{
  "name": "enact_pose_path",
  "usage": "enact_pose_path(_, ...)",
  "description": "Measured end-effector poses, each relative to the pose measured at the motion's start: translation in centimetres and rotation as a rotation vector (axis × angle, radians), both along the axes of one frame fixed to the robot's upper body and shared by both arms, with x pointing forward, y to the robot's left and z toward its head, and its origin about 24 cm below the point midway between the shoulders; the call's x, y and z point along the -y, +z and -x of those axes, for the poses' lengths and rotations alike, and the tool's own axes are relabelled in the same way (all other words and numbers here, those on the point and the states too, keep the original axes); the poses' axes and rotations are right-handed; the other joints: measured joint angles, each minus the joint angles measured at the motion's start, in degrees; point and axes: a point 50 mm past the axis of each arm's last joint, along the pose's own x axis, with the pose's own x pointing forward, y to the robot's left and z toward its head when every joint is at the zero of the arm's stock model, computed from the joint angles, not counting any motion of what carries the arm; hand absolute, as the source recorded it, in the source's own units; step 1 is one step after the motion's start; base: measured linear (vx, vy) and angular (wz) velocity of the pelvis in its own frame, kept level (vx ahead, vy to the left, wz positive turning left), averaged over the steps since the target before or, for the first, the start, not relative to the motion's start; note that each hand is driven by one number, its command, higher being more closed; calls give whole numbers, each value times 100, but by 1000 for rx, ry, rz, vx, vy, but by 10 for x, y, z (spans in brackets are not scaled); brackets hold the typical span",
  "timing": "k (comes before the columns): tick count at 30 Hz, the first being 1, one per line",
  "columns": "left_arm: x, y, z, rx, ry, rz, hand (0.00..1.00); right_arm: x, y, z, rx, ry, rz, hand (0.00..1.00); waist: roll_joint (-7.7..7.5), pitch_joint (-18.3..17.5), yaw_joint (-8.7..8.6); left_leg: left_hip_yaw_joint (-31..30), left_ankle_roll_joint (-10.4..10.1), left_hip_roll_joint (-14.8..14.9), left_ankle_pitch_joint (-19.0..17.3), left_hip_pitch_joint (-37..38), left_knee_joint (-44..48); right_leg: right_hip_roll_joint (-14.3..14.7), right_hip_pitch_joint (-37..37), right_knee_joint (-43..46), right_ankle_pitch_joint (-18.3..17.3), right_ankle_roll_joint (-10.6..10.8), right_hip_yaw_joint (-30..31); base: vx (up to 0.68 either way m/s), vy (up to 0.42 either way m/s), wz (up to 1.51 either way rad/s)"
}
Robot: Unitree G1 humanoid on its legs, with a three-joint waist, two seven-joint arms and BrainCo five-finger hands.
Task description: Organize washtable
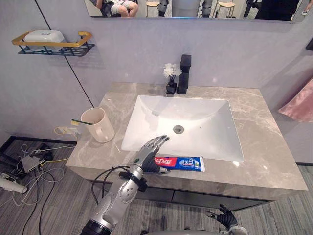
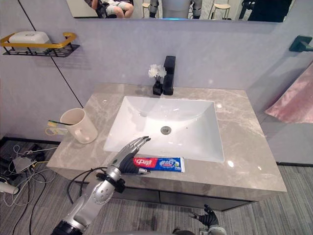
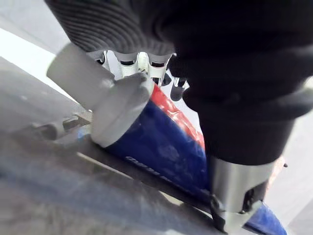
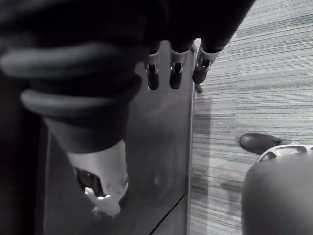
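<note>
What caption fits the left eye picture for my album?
Robot's left hand over the toothpaste tube on the counter, in front of the sink.

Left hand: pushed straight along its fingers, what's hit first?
Likely the white sink basin: the left hand, over the toothpaste tube, points across it toward the drain. Height above it unclear.

A grey wall (image 1: pixel 234 54) backs a marble counter (image 1: pixel 264 127) with a white sink (image 1: pixel 195 117) set in it. A mirror (image 1: pixel 195 9) hangs above. A gold-railed shelf (image 1: pixel 86 35) is fixed at left, and a pink towel (image 1: pixel 299 103) hangs at right. The floor (image 1: pixel 63 205) is grey and striped.
</note>
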Motion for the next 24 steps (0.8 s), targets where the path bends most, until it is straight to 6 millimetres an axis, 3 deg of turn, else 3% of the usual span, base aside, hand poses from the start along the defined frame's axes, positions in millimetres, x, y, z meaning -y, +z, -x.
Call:
enact_pose_path(8,-9,-5,2,-5,-8,-89,100,-1,0,0,-1,12,0,0,1,-1,-3,19,-1,7,0,7,0,7,-5,1,2,-3,27,0,0,0)
enact_pose_path(15,-10,4,-13,47,-7,-117,100,-1,0,-1,3,16,2,0,8,-5,-33,70,-22,18,-17,22,1,23,-14,-14,1,-3,102,6,3,-6)
enact_pose_path(24,-17,6,-14,56,-18,-154,100,3,6,-10,45,27,18,0,39,-24,-45,73,-25,18,-36,36,2,17,-10,-9,0,-2,114,-14,7,-1)
